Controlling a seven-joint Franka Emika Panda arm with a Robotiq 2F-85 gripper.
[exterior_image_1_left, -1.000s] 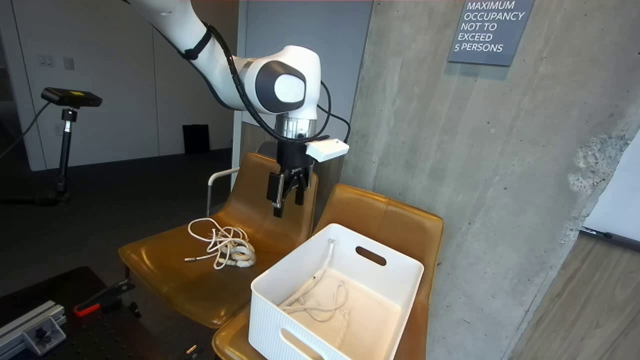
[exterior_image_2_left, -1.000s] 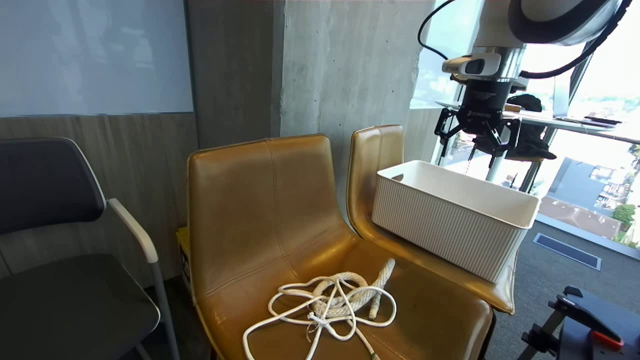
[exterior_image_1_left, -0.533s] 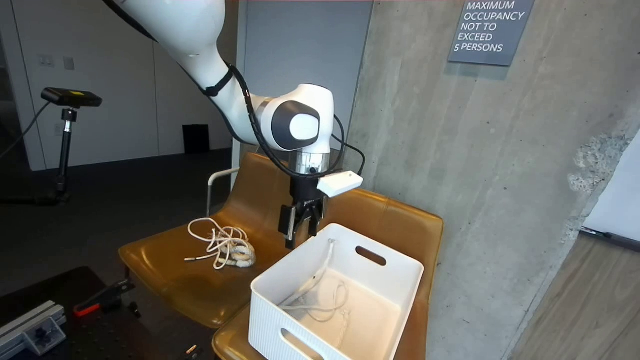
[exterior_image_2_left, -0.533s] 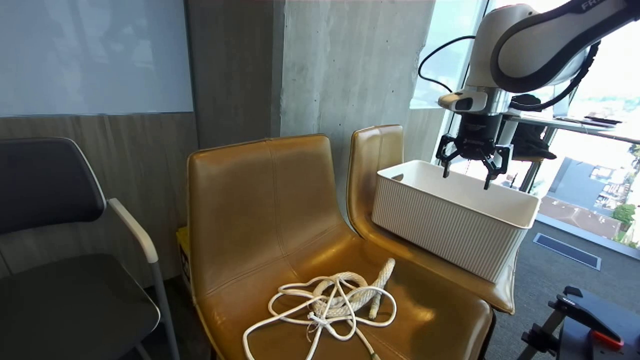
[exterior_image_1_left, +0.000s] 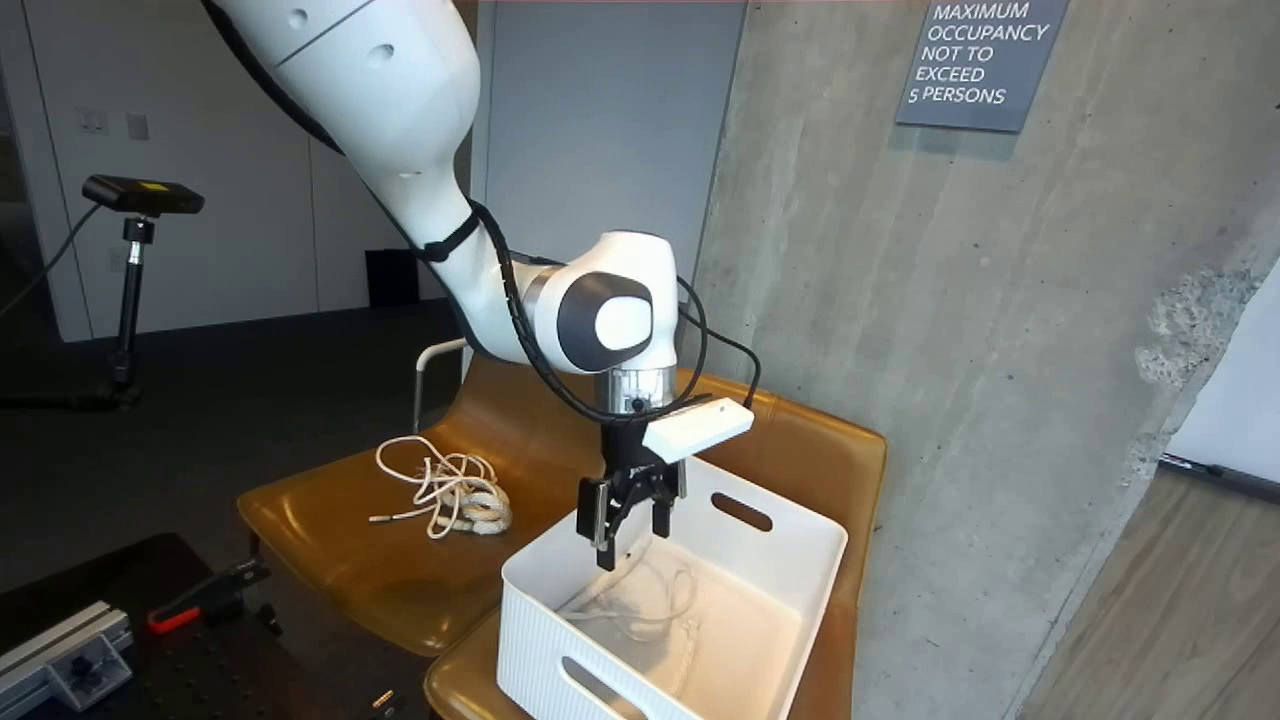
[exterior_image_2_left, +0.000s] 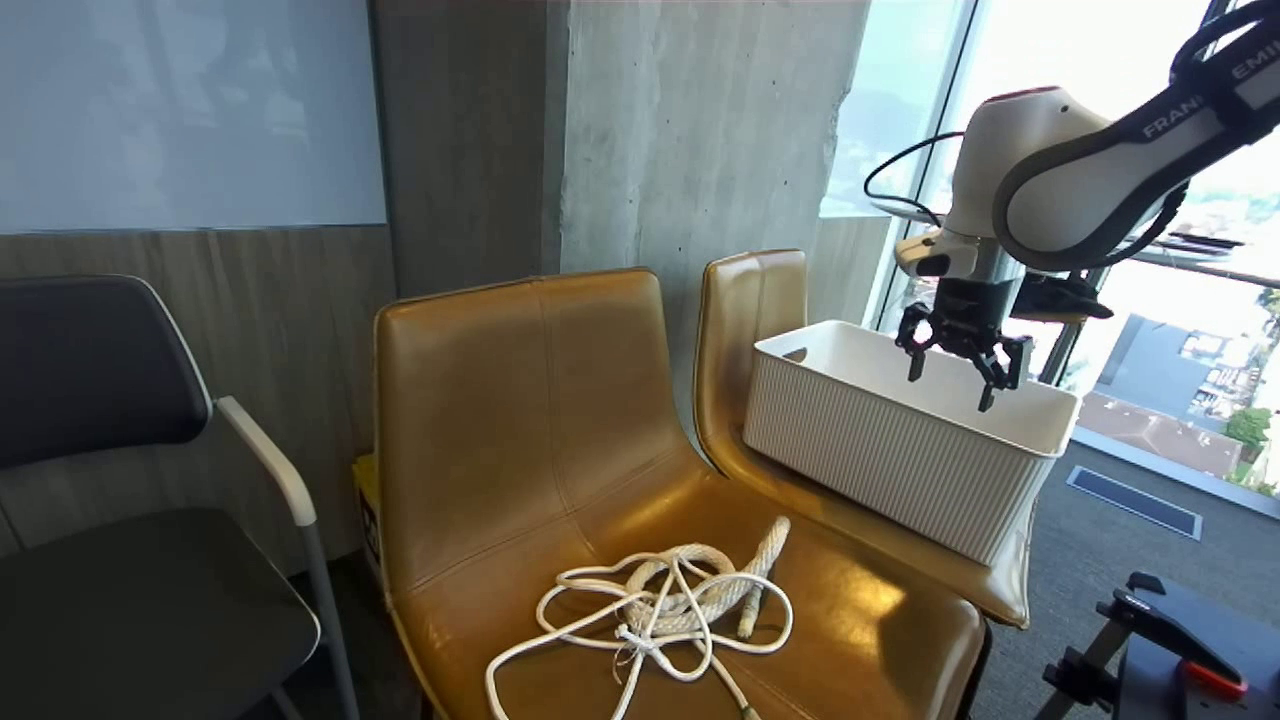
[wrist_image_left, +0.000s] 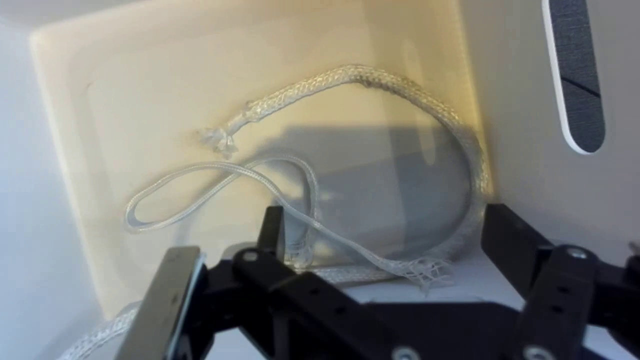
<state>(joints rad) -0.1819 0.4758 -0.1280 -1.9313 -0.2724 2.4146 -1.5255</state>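
My gripper (exterior_image_1_left: 633, 545) is open and empty, pointing down into the white ribbed box (exterior_image_1_left: 545, 640). It also shows in an exterior view (exterior_image_2_left: 950, 388), its fingertips around or just below the rim level of the box (exterior_image_2_left: 890, 450). In the wrist view, the gripper's fingers (wrist_image_left: 385, 215) stand wide apart above a thin white cord (wrist_image_left: 295, 212) with a frayed end. A thicker braided rope (wrist_image_left: 425, 97) curves along the box floor, partly hidden by the gripper. No contact with either is visible. A bundle of white rope (exterior_image_2_left: 690, 600) lies on the neighbouring chair.
The box stands on a tan leather chair (exterior_image_1_left: 820, 430). Another tan chair (exterior_image_2_left: 510, 430) stands beside it. A dark armchair (exterior_image_2_left: 90, 570) is at the side. A concrete wall (exterior_image_1_left: 1000, 350) rises behind. A dark table with a red-handled clamp (exterior_image_2_left: 1210, 680) is near.
My open gripper has come down from above the box, its fingers now over and partly within the opening. Its shadow has spread over the box floor. Box and ropes have not moved.
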